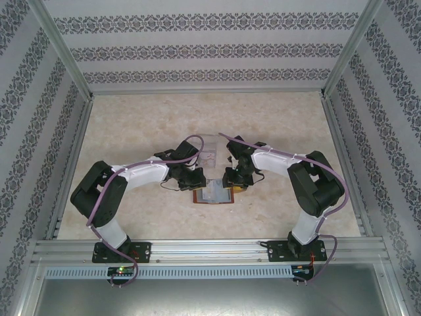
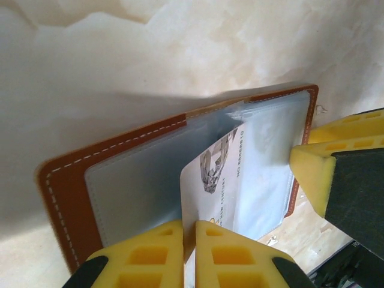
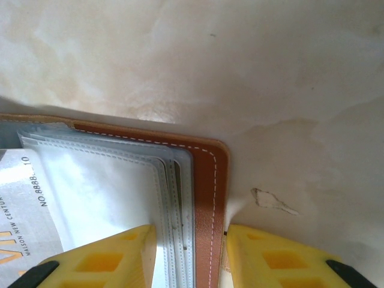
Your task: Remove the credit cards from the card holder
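The card holder [image 1: 214, 196] is laid open on the table [image 1: 131, 131], between the two arms and just under their wrists. Its brown leather cover is turned downward and its clear plastic sleeves [image 3: 108, 174] are uppermost. One credit card [image 2: 207, 192], pale with dark print, is seen drawn partway out of a sleeve near the middle of the holder. Its free edge is pinched between the nearly closed fingers of the left tool [image 2: 189, 243]. Whether further cards are lodged in the other sleeves cannot be told.

The right tool [image 3: 189, 255] is held half spread astride the holder's outer edge. One finger is set over the sleeves and the other beside the stitched border, so the holder is judged to be pinned there rather than clamped.

The card is judged light, thin, stiff and slick. A pinch at the middle of its exposed edge, as taken here, should keep it from skewing in the sleeve. The sleeves are soft and clinging and the holder is light, so it is likely to be dragged along unless it is pressed down.

The left arm [image 1: 141, 172] is reached in from the left with the elbow folded back and the wrist tipped downward. The right arm [image 1: 283, 161] is posed as its mirror.
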Action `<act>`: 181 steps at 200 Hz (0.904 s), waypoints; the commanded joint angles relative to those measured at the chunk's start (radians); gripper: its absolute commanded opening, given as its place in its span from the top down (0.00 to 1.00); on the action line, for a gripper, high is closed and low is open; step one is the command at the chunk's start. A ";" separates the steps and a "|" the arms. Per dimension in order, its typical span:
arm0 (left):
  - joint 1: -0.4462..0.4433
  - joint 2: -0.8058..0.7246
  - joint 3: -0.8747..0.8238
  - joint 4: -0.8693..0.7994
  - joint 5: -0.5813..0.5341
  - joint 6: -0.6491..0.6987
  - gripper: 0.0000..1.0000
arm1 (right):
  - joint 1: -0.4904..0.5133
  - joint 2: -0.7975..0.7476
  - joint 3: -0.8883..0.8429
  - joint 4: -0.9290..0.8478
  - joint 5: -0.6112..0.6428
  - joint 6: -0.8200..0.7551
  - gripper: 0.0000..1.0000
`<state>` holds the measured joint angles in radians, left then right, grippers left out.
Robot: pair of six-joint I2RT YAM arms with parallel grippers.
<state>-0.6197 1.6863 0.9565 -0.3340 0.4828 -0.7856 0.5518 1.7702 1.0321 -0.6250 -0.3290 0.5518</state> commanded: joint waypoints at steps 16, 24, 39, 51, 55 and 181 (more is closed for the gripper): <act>0.009 -0.027 -0.021 -0.068 -0.047 0.027 0.89 | -0.012 0.021 -0.016 -0.083 0.055 -0.010 0.63; 0.009 -0.025 -0.019 -0.070 -0.046 0.028 0.89 | -0.012 0.020 -0.016 -0.083 0.054 -0.011 0.63; 0.009 -0.027 -0.018 -0.073 -0.049 0.030 0.89 | -0.012 0.020 -0.017 -0.083 0.056 -0.010 0.63; 0.009 -0.025 -0.016 -0.074 -0.052 0.033 0.89 | -0.012 0.020 -0.017 -0.081 0.055 -0.009 0.63; 0.009 -0.024 -0.016 -0.075 -0.052 0.035 0.89 | -0.012 0.020 -0.019 -0.081 0.056 -0.010 0.63; 0.009 -0.016 0.011 -0.098 -0.050 0.052 0.89 | -0.012 0.017 -0.020 -0.085 0.056 -0.009 0.63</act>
<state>-0.6197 1.6772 0.9543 -0.3904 0.4431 -0.7437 0.5518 1.7699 1.0321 -0.6266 -0.3290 0.5499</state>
